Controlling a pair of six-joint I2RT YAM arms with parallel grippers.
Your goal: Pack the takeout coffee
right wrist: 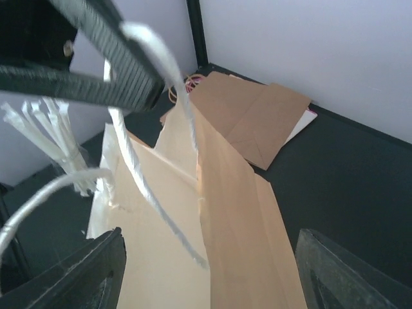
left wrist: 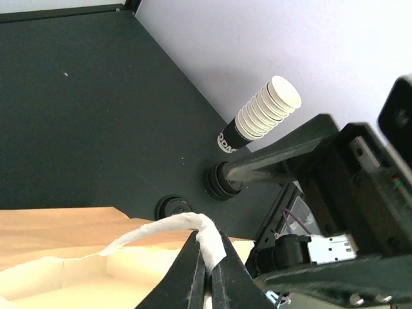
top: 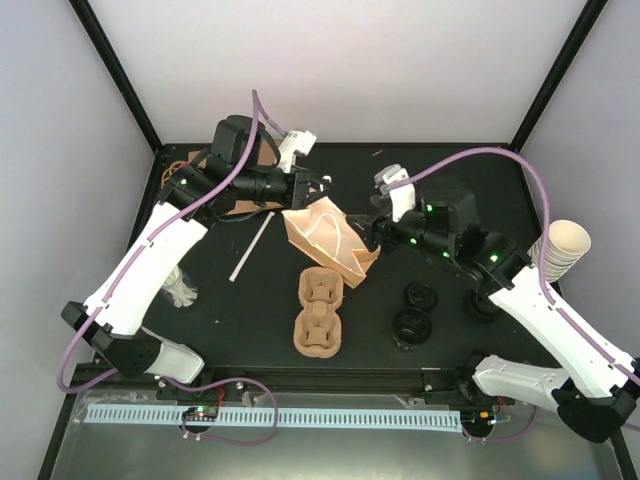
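Matte black desk [top: 250,310], white walls [top: 350,60]. Left end effector [left wrist: 207,261] pinches bag handle [left wrist: 154,232]; right end effector [right wrist: 212,277] open wide at paper bag [top: 325,235], mid-desk.

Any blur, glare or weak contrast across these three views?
Top external: sharp, evenly lit, but the black lids barely stand out from the dark table. Left wrist: near fingers and bag handle soft. Right wrist: own fingers blurred, paper bag pale but readable.

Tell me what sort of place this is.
Probably a robot test cell staged as a takeout coffee packing station: white walls around a black table, a paper bag, a pulp cup tray, cups, and lids.
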